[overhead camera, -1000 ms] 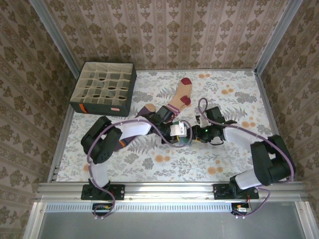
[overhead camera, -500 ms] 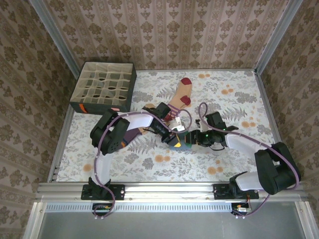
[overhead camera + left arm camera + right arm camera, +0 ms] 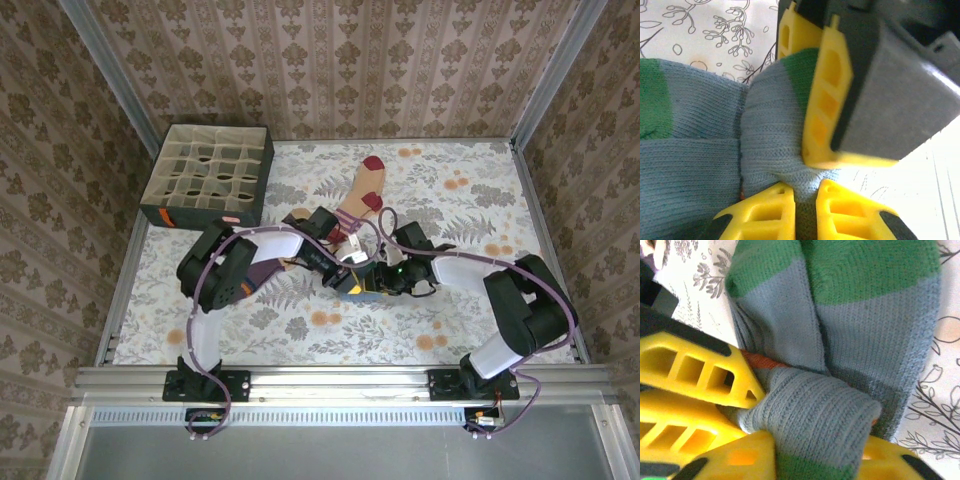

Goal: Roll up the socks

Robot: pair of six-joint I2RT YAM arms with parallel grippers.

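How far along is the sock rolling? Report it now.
No sock looks finished. In hand: the blue-grey knit sock with green toe, bunched and pinched by the left gripper and the right gripper. To do: the flat peach sock with maroon toe and the purple knit sock.

Blue-grey sock (image 3: pixel 870 335) sits bunched up mid-table, folded over on itself, with its green toe showing and a sliver of orange cuff peeking from the fold. Peach sock (image 3: pixel 360 195) lies flat just beyond it, maroon toe pointing far. Purple sock (image 3: pixel 262 272) lies left of centre, largely covered.
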